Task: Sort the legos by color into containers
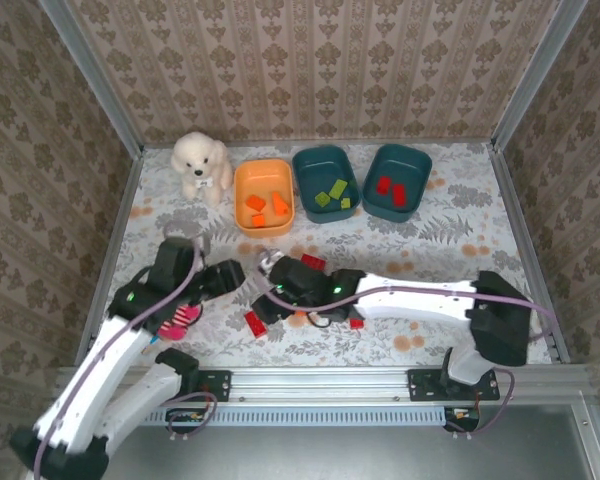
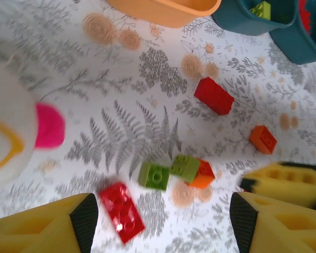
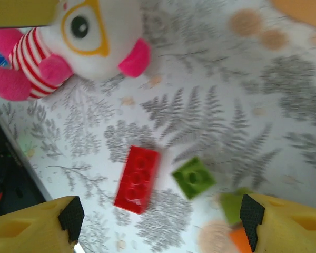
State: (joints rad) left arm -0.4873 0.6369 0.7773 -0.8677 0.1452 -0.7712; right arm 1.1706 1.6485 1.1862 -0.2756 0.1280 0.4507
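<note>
Loose legos lie mid-table: a long red brick (image 2: 121,212) (image 3: 137,179) (image 1: 255,322), a green brick (image 2: 154,175) (image 3: 194,177), and a second green brick (image 2: 185,167) stuck on an orange one (image 2: 202,175). Farther off lie another red brick (image 2: 214,95) (image 1: 313,262) and an orange brick (image 2: 263,139). The orange tub (image 1: 265,229) holds orange bricks, the middle teal tub (image 1: 318,165) green ones, the right teal tub (image 1: 405,160) red ones. My left gripper (image 2: 163,226) (image 1: 235,272) and right gripper (image 3: 160,219) (image 1: 272,275) both hover open over this cluster, holding nothing.
A pink-and-yellow plush toy (image 3: 79,37) (image 1: 180,320) lies left of the bricks, under my left arm. A white plush dog (image 1: 202,165) sits at the back left beside the orange tub. A small red brick (image 1: 356,322) lies by my right arm. Walls close in the table.
</note>
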